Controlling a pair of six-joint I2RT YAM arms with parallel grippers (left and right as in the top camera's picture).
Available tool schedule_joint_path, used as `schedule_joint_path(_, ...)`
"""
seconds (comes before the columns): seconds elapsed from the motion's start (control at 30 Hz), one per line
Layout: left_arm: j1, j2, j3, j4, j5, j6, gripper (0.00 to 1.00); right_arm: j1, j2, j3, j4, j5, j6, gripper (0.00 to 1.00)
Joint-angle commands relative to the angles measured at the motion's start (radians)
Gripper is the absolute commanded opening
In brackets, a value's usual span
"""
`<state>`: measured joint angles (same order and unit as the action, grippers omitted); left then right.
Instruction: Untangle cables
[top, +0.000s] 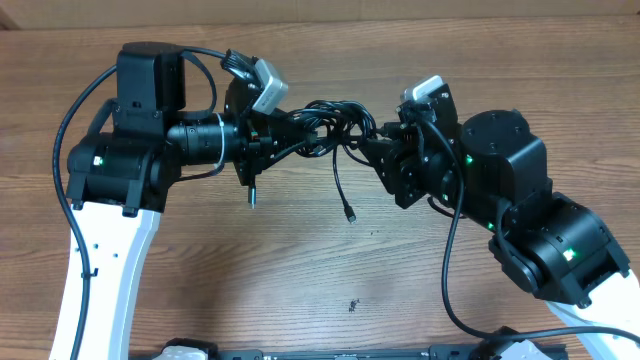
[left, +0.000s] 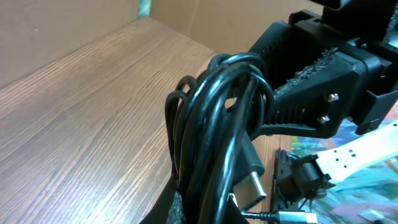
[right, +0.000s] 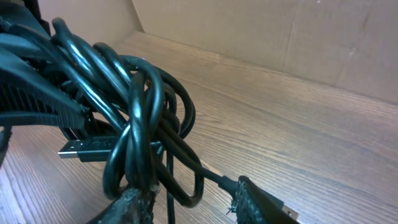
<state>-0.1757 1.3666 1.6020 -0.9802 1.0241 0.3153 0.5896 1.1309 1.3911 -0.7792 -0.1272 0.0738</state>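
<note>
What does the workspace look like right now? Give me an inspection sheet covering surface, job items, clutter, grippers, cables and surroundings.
Surface: wood-grain table, no damage seen.
Job's things: black cables bunched in a knot between the two grippers; one loose end with a small plug trails toward the front.
Clutter: a few small dark specks on the wood.
Grippers: left gripper shut on the black cables; right gripper stands with its fingers apart, strands looped over one finger, firm hold unclear.
Cables: thicker arm wires run along both arms.
Surroundings: cardboard walls behind the table.
</note>
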Motion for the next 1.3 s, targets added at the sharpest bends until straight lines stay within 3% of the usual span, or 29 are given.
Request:
schedule_joint_path(0.0, -0.009, 0.003, 0.018, -0.008, 0.124, -0.009, 0.04, 0.004, -0.016, 0.003, 0.025, -0.035, -0.003, 0.38)
schedule_joint_path(0.1, -0.009, 0.003, 0.018, -0.011, 0.150, -0.009, 0.04, 0.004, -0.016, 0.003, 0.034, -0.035, -0.003, 0.32)
schedule_joint_path(0.37, -0.009, 0.003, 0.018, -0.017, 0.138, -0.009, 0.04, 0.004, -0.016, 0.003, 0.038, -0.035, -0.003, 0.04)
schedule_joint_path(0.73, -0.008, 0.003, 0.018, 0.002, 0.089, -0.009, 0.04, 0.004, -0.016, 0.003, -0.039, 0.068, 0.017, 0.04)
schedule_joint_path(0.97, -0.006, 0.003, 0.018, 0.037, -0.016, -0.093, 0.04, 0.004, -0.016, 0.003, -0.100, 0.227, 0.184, 0.04)
schedule_joint_path(1.27, -0.006, 0.003, 0.018, 0.045, -0.092, -0.141, 0.04, 0.004, -0.016, 0.003, -0.135, 0.231, 0.478, 0.04)
